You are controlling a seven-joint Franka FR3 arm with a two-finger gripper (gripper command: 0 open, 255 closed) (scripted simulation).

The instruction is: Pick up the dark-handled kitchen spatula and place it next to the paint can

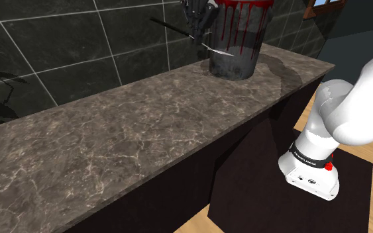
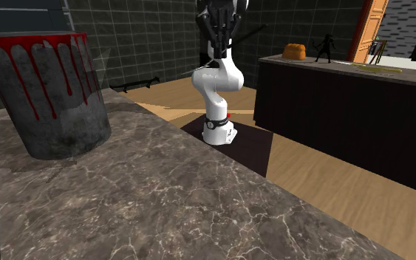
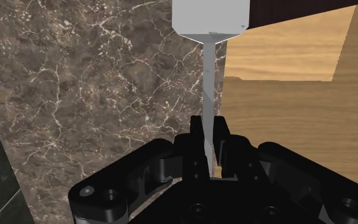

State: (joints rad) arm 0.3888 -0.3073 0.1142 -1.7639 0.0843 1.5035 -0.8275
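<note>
As the jaws sit clamped on the thin grey shank of the spatula (image 3: 209, 83), I see it held in the air, clear of the marble bench (image 1: 145, 139) and near the paint can (image 1: 239, 40) (grey, with red drips), its dark handle slanting toward the shoulder view's upper left.

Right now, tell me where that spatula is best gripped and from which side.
Take the spatula by its thin shank, between flat blade and dark handle, coming from above, across its length: that part is narrow enough for the pincer, which is shut on it there.
</note>
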